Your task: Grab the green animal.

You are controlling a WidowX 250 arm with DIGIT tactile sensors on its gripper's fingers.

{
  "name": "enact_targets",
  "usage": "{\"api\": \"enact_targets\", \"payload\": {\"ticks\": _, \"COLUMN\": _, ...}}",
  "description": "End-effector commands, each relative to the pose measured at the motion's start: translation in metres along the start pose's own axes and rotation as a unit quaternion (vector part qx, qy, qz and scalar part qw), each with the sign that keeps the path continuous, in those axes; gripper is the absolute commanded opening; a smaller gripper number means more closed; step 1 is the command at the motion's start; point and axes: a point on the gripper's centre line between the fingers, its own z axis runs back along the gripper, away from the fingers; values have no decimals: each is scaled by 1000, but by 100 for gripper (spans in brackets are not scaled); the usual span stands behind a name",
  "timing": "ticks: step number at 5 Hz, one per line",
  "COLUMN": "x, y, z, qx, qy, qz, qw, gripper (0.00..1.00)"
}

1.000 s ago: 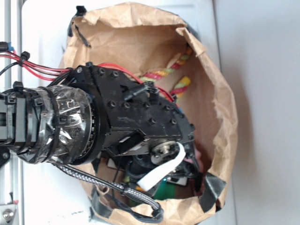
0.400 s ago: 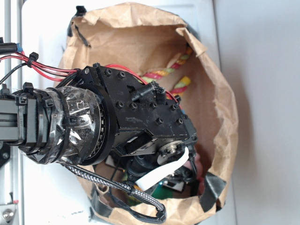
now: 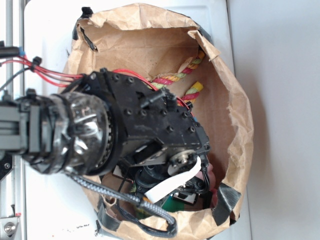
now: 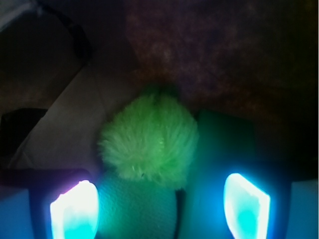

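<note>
Wrist view: we see the green animal [image 4: 148, 149] lying between the two glowing fingertips of the claw [image 4: 160, 208], its shaggy lime-yellow part nearer the middle of the picture and its smoother pale-green part running down to the lower edge, closer to the left finger [image 4: 75, 210] than to the right finger [image 4: 246, 205]. We find the fingers right against the toy and the block beside it, so the claw looks closed on them. Just right of the toy, touching or nearly touching it, lies a darker green block [image 4: 224, 149], which also sits inside the span of the fingers. Behind both we see the dim brown floor of the paper bag [image 4: 214, 55]. From the exterior view, we see the black arm [image 3: 150, 125] reaching down into the paper bag [image 3: 235, 130], hiding most of its inside; the claw and the toy cannot be made out there. Against the far wall of the bag we note a striped rope [image 3: 177, 76], and a sliver of green shows [image 3: 175, 204] beneath the arm near the lower rim.
</note>
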Motion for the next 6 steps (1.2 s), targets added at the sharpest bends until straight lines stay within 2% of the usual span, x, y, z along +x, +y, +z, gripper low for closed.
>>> {"api": "enact_targets", "payload": {"ticks": 1, "x": 6, "y": -2, "z": 6, "qx": 4, "qy": 10, "qz": -82, "qw": 997, "gripper": 100}}
{"api": "enact_targets", "payload": {"ticks": 2, "x": 13, "y": -10, "z": 7, "qx": -10, "qy": 4, "qz": -107, "qw": 994, "gripper": 100}}
{"api": "enact_targets", "payload": {"ticks": 3, "x": 15, "y": -14, "z": 10, "qx": -13, "qy": -20, "qz": -143, "qw": 989, "gripper": 100}}
{"api": "enact_targets", "payload": {"ticks": 4, "x": 22, "y": -16, "z": 7, "qx": -19, "qy": -30, "qz": -162, "qw": 986, "gripper": 100}}
{"api": "enact_targets", "payload": {"ticks": 6, "x": 38, "y": -18, "z": -8, "qx": -47, "qy": -66, "qz": -200, "qw": 976, "gripper": 100}}
